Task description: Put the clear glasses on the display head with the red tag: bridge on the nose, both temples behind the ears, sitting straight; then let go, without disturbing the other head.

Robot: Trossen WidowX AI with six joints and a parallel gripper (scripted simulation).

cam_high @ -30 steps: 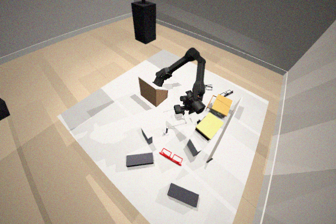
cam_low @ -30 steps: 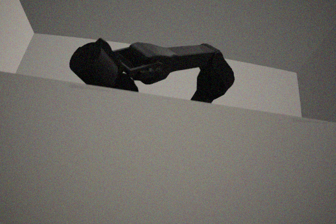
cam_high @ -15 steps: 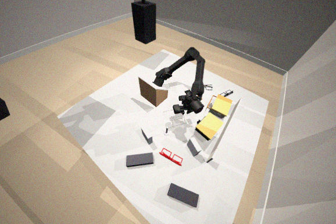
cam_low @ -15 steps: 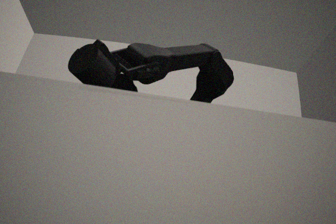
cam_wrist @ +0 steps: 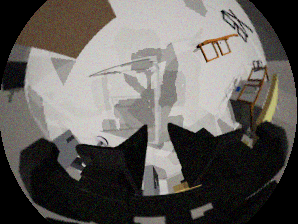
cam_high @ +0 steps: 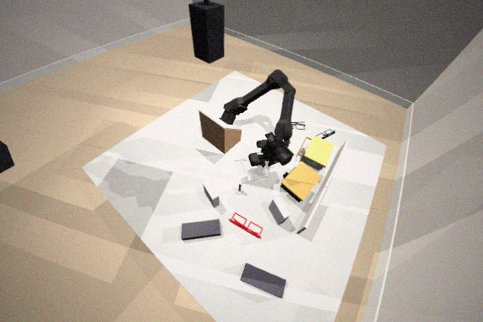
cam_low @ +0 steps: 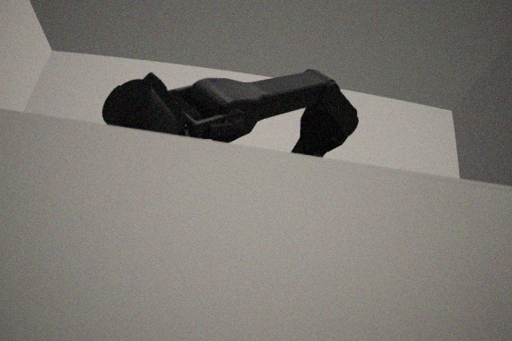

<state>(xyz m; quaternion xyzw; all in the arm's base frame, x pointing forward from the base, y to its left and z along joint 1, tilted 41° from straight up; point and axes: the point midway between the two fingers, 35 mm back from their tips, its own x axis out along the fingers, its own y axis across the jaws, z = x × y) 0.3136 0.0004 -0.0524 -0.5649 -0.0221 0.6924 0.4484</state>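
Red glasses [cam_high: 246, 225] lying flat on the white worktop [cam_high: 138, 155], between two upright grey blocks; brown box [cam_high: 219, 132] farther back.

a pale wall [cam_low: 221, 244] hides most of the arm [cam_low: 248, 103] in the exterior view; the gripper's [cam_high: 256, 159] grasp is too small to judge.
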